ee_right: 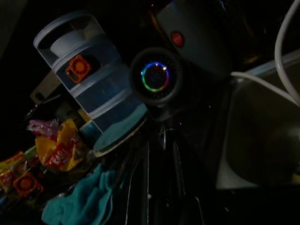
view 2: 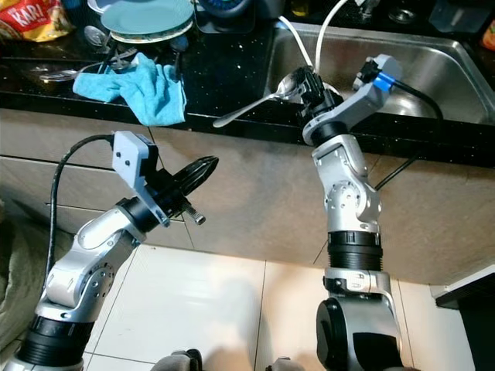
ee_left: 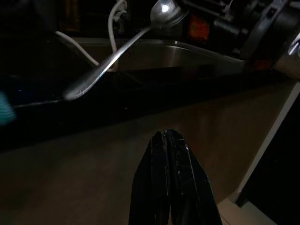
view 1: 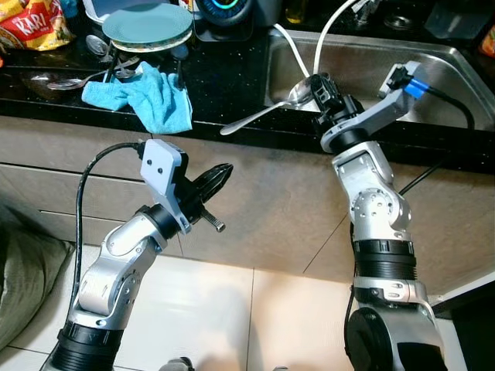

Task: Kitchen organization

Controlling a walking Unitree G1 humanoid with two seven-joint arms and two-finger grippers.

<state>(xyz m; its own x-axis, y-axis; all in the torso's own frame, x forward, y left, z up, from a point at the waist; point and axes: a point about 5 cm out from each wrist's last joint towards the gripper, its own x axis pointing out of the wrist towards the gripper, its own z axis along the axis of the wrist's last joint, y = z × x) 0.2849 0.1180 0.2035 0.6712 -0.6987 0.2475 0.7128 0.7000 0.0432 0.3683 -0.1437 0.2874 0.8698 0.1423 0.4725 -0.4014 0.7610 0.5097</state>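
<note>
The black counter runs across the top, its front edge dropping to beige cabinet fronts, and the steel sink opens at the right end, two white hoses curling down into it. Up comes the right gripper over the sink's near-left corner, right at the counter's lip, arm rising straight from below with the wrist bent in over the edge. Its fingers are pinched on the bowl end of a metal spoon, and the handle sticks out toward the robot's left, slanting down over the counter's front edge, tip hanging just past the lip. Open counter lies between the spoon and the blue cloth, which is bunched at the edge with one corner drooping over the front. Behind the cloth sit stacked plates, the top one teal, with loose cutlery beside them and a snack bag in the far-left corner. A dark appliance with a glowing ring stands at the back.

The left gripper hangs at about counter level in front of the cabinets, elbow bent, fingers pressed together on nothing and pointing toward the right arm. Pale floor tiles spread wide beneath both arms.
</note>
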